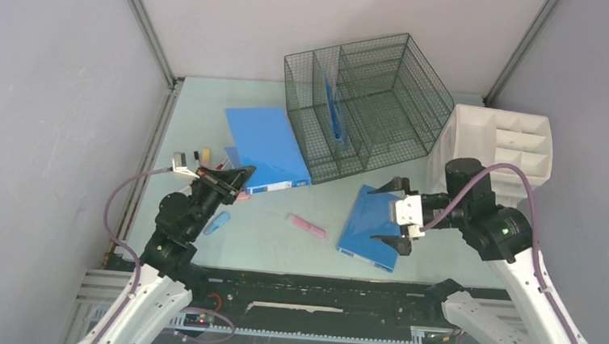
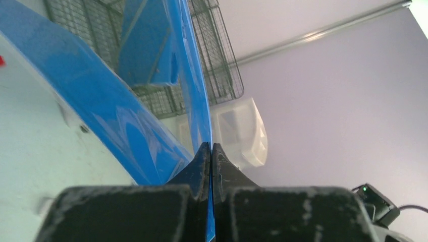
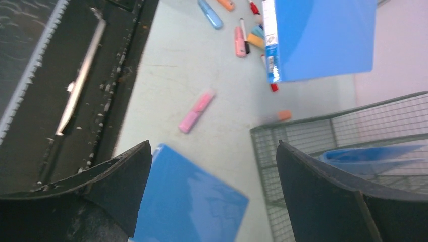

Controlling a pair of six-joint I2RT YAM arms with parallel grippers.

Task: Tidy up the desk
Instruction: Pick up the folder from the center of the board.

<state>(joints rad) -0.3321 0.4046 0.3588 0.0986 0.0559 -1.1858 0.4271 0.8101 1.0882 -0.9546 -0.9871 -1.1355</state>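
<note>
- Nearest, the black rail (image 1: 317,290) edges the pale green desk (image 1: 280,247), which spreads beneath both arms.
- Near left, the left gripper (image 1: 246,172) is clamped on a blue binder (image 1: 267,141).
- Near right, the right gripper (image 1: 371,215) hangs with its jaws wide apart over a blue folder (image 1: 353,234).

- The desk (image 1: 280,247) top is smooth and matt.
- The wire basket (image 1: 425,79) is thin dark metal mesh.
- The blue binder (image 1: 267,141) is smooth, shiny plastic.
- The white organizer (image 1: 482,132) is matt plastic.
- The pink highlighter (image 1: 306,226) is smooth plastic.
- The left gripper (image 2: 211,147) has black fingers (image 2: 229,176), matt, rough and scuffed.
</note>
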